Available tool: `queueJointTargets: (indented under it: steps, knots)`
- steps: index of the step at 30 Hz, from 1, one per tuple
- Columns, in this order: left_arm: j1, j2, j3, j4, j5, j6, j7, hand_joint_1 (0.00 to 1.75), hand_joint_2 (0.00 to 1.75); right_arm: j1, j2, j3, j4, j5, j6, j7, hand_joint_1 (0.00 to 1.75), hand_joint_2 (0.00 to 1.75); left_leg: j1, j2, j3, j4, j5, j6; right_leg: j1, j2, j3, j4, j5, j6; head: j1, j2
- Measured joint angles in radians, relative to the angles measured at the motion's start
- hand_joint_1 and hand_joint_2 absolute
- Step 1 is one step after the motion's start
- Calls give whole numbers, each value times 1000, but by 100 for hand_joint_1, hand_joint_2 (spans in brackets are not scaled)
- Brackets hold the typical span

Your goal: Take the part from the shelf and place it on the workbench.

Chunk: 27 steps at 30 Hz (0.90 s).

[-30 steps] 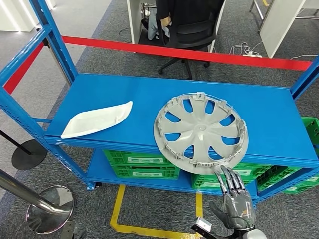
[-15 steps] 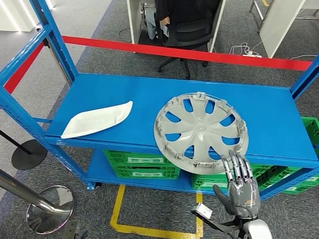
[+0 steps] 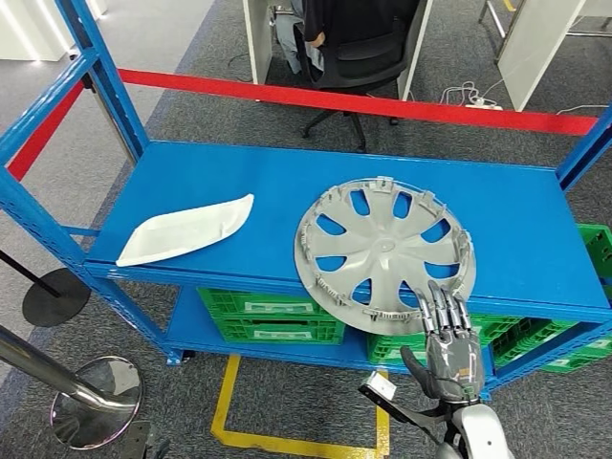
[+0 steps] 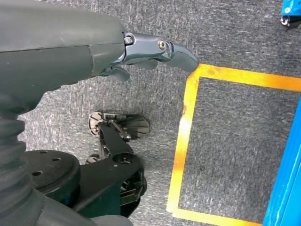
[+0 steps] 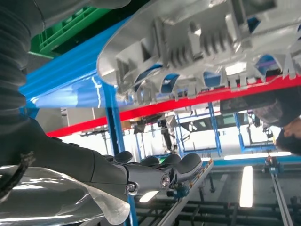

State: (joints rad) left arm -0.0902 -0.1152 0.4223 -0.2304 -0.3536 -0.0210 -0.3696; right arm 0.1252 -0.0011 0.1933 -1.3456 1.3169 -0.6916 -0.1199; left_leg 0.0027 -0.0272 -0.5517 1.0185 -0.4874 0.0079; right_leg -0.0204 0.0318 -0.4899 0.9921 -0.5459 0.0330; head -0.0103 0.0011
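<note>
Below the hubcap (image 3: 384, 251) rim, right hand (image 3: 448, 352) fingers (image 3: 440, 311) extended, nothing held

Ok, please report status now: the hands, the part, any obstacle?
Right robot hand open, below hubcap rim. Left robot hand open, hanging. Hubcap overhangs shelf edge. No obstacle seen.

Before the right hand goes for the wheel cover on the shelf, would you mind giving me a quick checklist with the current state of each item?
1. Wheel cover within reach, its near edge overhanging the blue shelf: ok.
2. Right hand open, holding nothing: ok.
3. Right hand's fingers raised to the overhanging rim: ok; contact: cannot tell.
4. White part lies apart from the cover: ok.
5. Left hand holds nothing, hanging over the floor: ok.
6. Workbench ready for placing: cannot tell.
</note>
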Motion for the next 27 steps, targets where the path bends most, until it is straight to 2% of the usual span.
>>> queueJointTargets:
  steps: [3, 8, 15, 22, 23, 26, 27]
  knots:
    - [-1, 0, 0, 0, 0, 0, 0, 0, 175, -7, -4, 8, 10, -3, 1, 5, 0, 175, 0, 0, 0, 0, 0, 0, 0, 0, 0, 0, 0, 0, 0, 0]
    - [-3, 1, 0, 0, -7, -7, 8, 0, 175, -52, -72, 124, 104, -43, 14, 56, 0, 175, 0, 0, 0, 0, 0, 0, 0, 0, 0, 0, 0, 0, 0, 0]
    - [-12, 0, -10, 0, -27, -14, 17, 0, 175, -132, -77, 169, 169, -62, 66, 64, 0, 175, 0, 0, 0, 0, 1, 0, 0, 0, 0, 0, 0, 0, 0, 0]
    - [-18, 0, -15, 0, -37, -14, 20, 0, 175, -205, -77, 185, 242, -84, 74, 70, 0, 175, 0, 0, 0, 0, 1, 0, 0, 0, 0, 0, 1, 1, 0, 0]
    - [-18, 0, -15, 0, -37, -14, 21, 0, 175, -214, -77, 185, 253, -86, 74, 73, 6, 175, 0, 0, 0, 0, 1, 0, 0, 0, 0, 0, 1, 1, 0, 0]
    - [-19, 0, -15, 0, -40, -14, 22, 0, 175, -237, -77, 185, 278, -94, 74, 80, 105, 175, 0, 0, 0, 0, 1, 1, 0, 0, 0, 0, 1, 1, 0, 0]
    - [-19, 0, -15, 0, -41, -14, 23, 0, 175, -242, -77, 185, 283, -96, 74, 82, 133, 175, 0, 0, 0, 0, 1, 1, 0, 0, 0, 0, 1, 1, 0, 0]
